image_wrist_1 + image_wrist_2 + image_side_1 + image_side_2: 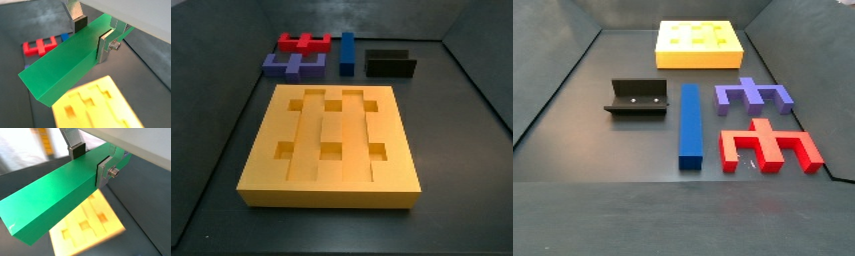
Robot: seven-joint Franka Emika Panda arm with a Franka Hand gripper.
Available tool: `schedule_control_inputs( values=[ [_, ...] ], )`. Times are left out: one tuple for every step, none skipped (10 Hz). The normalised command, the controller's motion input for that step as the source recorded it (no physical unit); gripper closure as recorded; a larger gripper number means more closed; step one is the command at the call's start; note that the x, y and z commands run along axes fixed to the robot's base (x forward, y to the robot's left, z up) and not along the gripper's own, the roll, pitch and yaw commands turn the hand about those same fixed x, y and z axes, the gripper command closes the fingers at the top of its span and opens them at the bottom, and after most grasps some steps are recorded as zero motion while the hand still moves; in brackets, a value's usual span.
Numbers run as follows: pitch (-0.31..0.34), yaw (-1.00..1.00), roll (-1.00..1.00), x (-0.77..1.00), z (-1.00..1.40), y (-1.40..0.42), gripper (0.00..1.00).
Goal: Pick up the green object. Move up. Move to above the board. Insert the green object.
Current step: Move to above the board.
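Gripper (91,34) raised, out of both side views; fingers (105,46) clamped across green object (67,65). Bar hung tilted in air above board (100,110). Board lay flat on floor.

A lab test cell: dark walled floor (458,130), the fixture (636,98), coloured test blocks
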Motion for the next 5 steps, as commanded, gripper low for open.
schedule_control_inputs(
  values=[
    [0.074, 1.00, 0.06, 0.28, 0.12, -0.46, 1.00],
    [0.075, 1.00, 0.05, 0.16, 0.08, -0.25, 1.00],
    [0.078, 1.00, 0.05, 0.08, 0.05, -0.14, 1.00],
    [0.082, 1.00, 0.05, 0.08, 0.04, -0.12, 1.00],
    [0.094, 1.00, 0.06, 0.08, 0.03, -0.08, 1.00]
  ],
)
